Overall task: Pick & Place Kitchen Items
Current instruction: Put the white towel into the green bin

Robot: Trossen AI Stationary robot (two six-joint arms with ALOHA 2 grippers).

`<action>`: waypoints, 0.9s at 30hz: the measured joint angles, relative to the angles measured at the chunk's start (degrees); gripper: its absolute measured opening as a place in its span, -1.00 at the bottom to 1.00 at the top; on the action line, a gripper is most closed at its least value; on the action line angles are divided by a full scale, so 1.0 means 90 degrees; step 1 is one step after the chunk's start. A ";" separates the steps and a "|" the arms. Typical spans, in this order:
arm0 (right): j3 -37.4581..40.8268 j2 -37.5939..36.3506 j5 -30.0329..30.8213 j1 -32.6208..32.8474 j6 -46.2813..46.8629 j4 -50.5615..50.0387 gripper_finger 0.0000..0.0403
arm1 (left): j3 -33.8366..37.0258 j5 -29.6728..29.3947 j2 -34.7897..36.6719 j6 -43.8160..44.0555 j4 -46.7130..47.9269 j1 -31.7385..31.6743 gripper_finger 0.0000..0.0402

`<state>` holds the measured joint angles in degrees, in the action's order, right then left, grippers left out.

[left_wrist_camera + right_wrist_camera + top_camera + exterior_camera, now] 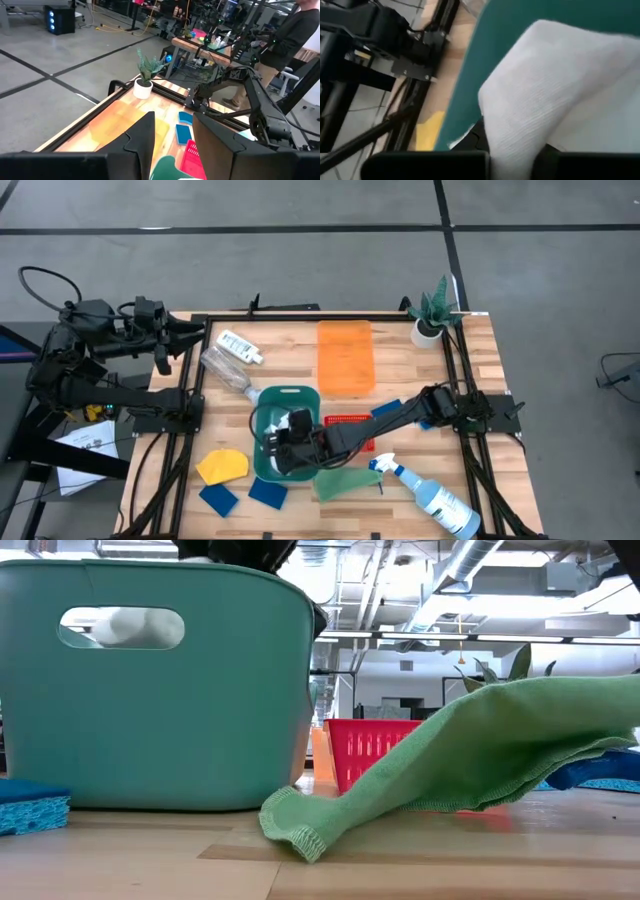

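My right gripper (pixel 283 445) reaches down into the teal bin (pixel 300 393) at the table's near middle and is shut on the white cloth (pixel 555 95). The cloth also shows through the bin's handle hole in the low view (pixel 130 628). The green cloth (pixel 340 480) lies by the bin's near right corner. The spray bottle with a blue trigger (pixel 430 495) lies to the right of it. The yellow cloth (pixel 222 467) and two blue sponges (pixel 218 500) (pixel 267 492) lie left of the bin. My left gripper (pixel 172 145) is open and empty, held beyond the table's far left corner. My right gripper pinches a bunched part of the white cloth (pixel 512 145) between its two fingers; how many layers, I cannot tell. The fingers slant down into the bin from the table's right side. The cloth bulges out ahead of the fingers, against the bin's teal inside wall (pixel 520 20).
A clear bottle (pixel 228 370) and a small white bottle (pixel 240 347) lie at the far left. An orange board (pixel 346 355) lies at the far middle, a red basket (pixel 348 423) right of the bin, blue sponges (pixel 388 410) under the right arm, and the potted plant (pixel 432 315) at the far right corner.
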<state>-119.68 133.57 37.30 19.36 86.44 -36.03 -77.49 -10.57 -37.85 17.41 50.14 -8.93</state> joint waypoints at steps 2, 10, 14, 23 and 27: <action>-0.0007 -0.0016 0.0027 -0.0031 -0.0113 -0.0018 -0.98 | 0.0000 0.0001 0.0000 0.0000 -0.0002 0.0000 -0.35; -0.0004 -0.0014 -0.0261 -0.0236 -0.0658 -0.0139 -0.98 | 0.0000 0.0000 0.0000 0.0000 -0.0002 0.0000 -0.35; -0.0004 -0.0014 -0.0337 -0.0341 -0.0891 -0.0141 -0.98 | 0.0000 0.0000 0.0000 0.0000 0.0000 0.0000 -0.35; -0.0004 -0.0014 -0.0598 -0.0458 -0.1145 -0.0356 -0.98 | 0.0000 -0.0002 0.0000 -0.0038 -0.0002 0.0000 -0.35; -0.0021 0.0121 -0.0806 -0.0501 -0.1149 -0.0329 -0.98 | 0.0000 -0.0002 -0.0007 -0.0053 -0.0002 0.0000 -0.35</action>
<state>-119.88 134.66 30.04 14.85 76.10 -38.99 -77.49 -10.59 -37.91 16.93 50.13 -8.93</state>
